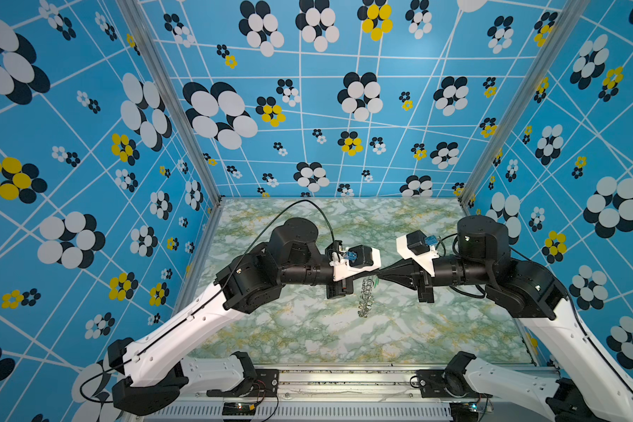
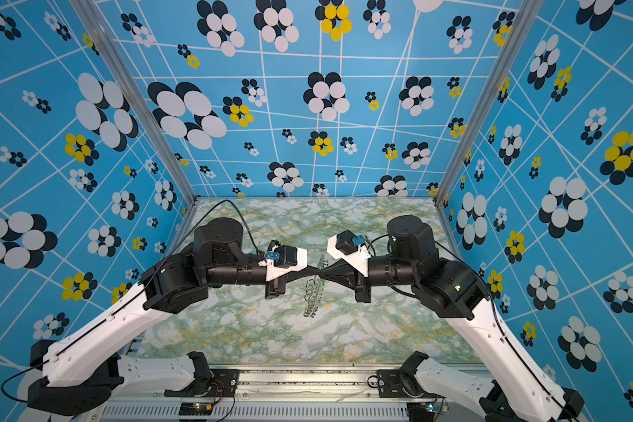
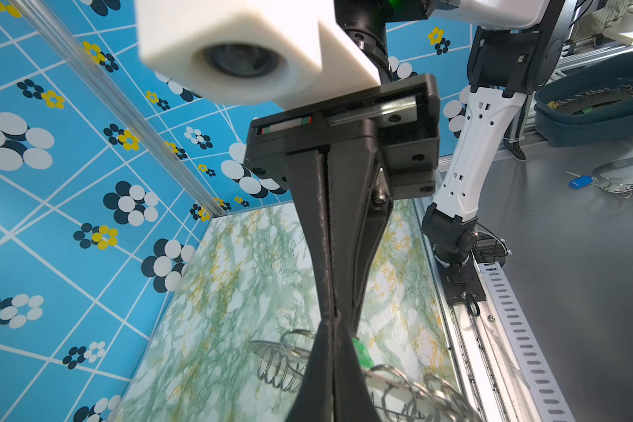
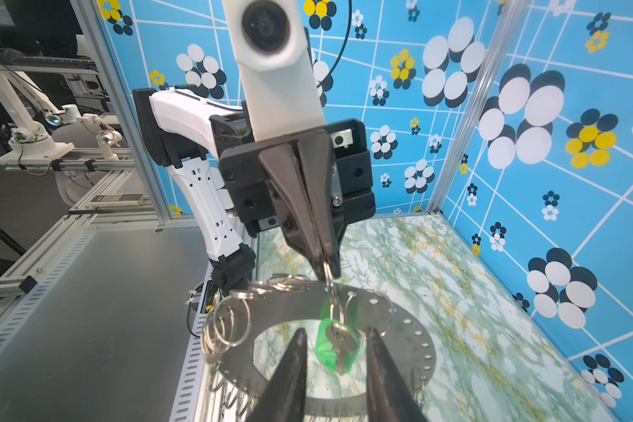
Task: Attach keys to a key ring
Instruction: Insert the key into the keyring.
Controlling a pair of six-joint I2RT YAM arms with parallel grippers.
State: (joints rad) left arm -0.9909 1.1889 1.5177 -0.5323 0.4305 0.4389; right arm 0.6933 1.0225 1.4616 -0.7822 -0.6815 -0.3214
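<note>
The key ring (image 1: 365,297) (image 2: 313,296), a flat grey disc fringed with wire loops, hangs on edge above the marbled table between my two arms. In the right wrist view my left gripper (image 4: 328,266) is shut on a small wire loop at the top of the key ring (image 4: 289,303). From that loop hangs the green key (image 4: 326,350) with its silvery blade. My right gripper (image 4: 336,330) faces it tip to tip, its fingers a little apart, nothing between them, the key just beyond. The left wrist view shows the left gripper (image 3: 331,325) pressed shut beside the key (image 3: 361,352).
Blue flower-patterned walls close the table (image 1: 307,329) at the back and both sides. A metal rail (image 1: 344,376) with the arm bases runs along the front. Outside the cell stand a dark tub (image 3: 592,109) and another ring with a blue tag (image 3: 581,181).
</note>
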